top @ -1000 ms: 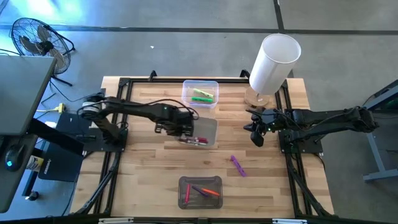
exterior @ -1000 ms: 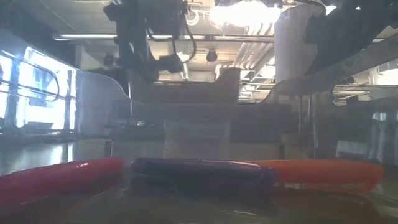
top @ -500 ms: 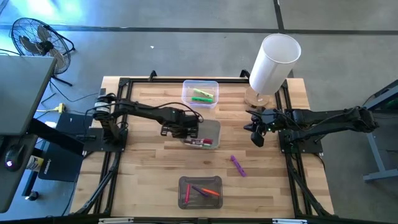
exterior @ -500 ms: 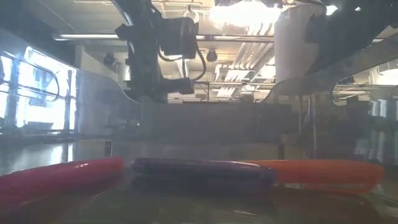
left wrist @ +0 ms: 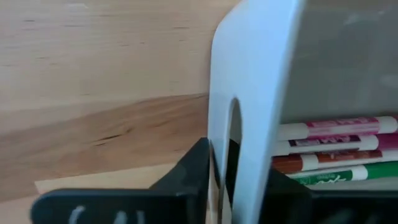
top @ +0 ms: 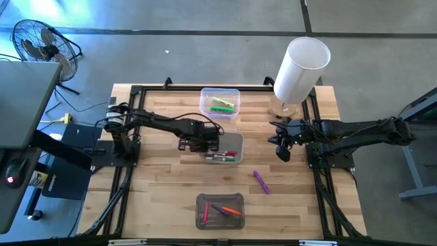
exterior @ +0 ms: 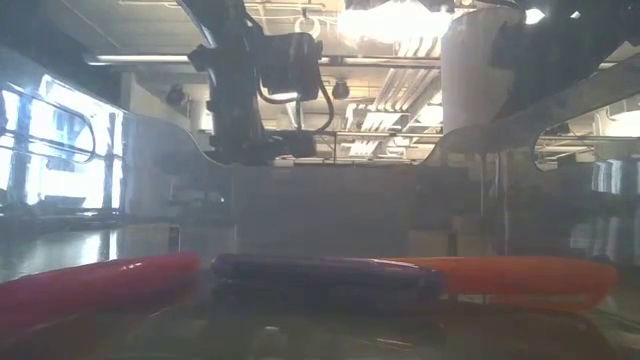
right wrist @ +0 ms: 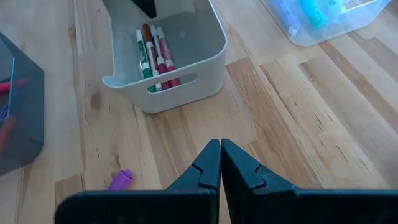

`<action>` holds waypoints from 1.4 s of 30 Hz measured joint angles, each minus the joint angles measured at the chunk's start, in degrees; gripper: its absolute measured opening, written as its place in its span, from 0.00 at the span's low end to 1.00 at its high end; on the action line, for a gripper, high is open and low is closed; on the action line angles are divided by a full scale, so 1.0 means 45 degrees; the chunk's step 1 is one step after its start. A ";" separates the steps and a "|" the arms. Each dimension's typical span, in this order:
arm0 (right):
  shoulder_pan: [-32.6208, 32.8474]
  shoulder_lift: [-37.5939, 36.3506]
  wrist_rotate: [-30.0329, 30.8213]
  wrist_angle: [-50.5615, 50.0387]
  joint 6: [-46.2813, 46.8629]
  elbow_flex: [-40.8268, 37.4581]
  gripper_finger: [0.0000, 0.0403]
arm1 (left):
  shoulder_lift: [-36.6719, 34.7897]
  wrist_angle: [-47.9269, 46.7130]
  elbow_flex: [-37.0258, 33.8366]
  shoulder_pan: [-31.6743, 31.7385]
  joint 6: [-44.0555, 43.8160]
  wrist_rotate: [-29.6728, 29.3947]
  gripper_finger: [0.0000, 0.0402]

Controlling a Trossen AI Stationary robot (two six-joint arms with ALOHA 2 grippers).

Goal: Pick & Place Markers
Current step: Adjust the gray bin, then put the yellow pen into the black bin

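A white bin with several markers lying in it sits mid-table, with my left gripper opening around its left end wall. A purple marker lies alone on the wood, nearer the near edge. More markers lie in the far clear bin. Red, purple and orange ones lie in the near dark bin. My right gripper hangs shut above the table's right part, touching nothing. My left gripper is letting go of the white bin's left end wall, beside the handle slot. One finger is inside the bin and one finger outside, coming down from above. The bin sits level. I cannot tell whether its bottom touches the table.
A big white cylinder stands on a wooden disc at the far right corner. Black frame rails run along the table's sides. Bare wood lies between the white bin and the near dark bin.
My left gripper has come down and shifted a little toward the near and right edges, then begun to open. The white bin has gone with it and now sits lower and more level.
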 joint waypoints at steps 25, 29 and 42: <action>0.0003 0.0000 0.0446 0.0005 0.0298 0.0000 0.00 | -0.3564 -0.1424 -0.0024 -0.0522 0.1869 -0.2333 0.32; 0.0005 0.0000 0.0442 0.0187 0.0855 0.0002 0.01 | -0.4910 -0.2277 -0.0019 -0.1164 0.2796 -0.3484 0.32; 0.0005 0.0000 0.0647 0.0675 0.2560 0.0017 0.00 | -0.5496 -0.6368 0.0018 -0.3338 0.8041 -0.1520 0.10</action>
